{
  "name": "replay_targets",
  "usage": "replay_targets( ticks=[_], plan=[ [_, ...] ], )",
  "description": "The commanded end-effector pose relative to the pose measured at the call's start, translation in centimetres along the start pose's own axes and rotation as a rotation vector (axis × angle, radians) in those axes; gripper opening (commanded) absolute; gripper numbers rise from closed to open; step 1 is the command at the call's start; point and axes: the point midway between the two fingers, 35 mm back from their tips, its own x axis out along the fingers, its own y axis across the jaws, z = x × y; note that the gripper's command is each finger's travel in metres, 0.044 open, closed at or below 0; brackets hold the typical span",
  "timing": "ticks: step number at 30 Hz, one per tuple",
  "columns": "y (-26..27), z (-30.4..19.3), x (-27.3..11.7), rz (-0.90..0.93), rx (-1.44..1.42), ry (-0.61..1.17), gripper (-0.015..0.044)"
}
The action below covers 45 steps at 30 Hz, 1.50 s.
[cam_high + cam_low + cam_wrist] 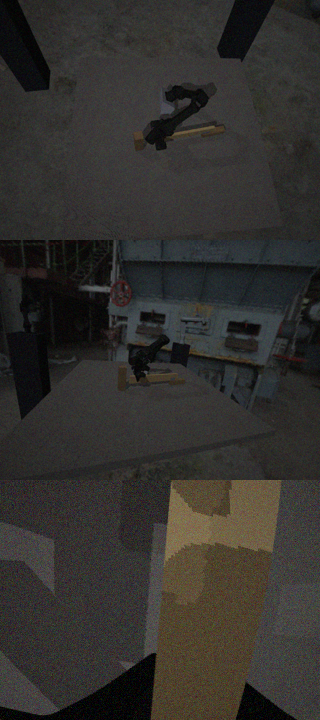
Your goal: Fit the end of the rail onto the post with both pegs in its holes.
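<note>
Hand point(139, 376) is clamping the rail point(157, 377) nr its post-side end, holding that end up off the counter point(124, 420). Rail is lying btwn post point(122, 377) and footboard block point(177, 381), far end sitting at the block. Peg engagement too dark to judge.

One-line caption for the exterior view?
Tool shut on the rail, holding its near end beside the upright post.
</note>
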Motion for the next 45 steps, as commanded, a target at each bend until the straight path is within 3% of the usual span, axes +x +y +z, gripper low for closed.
replay_targets(
  ticks=[1,45],
  plan=[
    [-0.11,-0.46,-0.36,-0.011,0.000,0.007,0.0000],
    [-0.10,-1.40,-0.37,-0.011,0.000,0.008,0.0000]
  ],
)
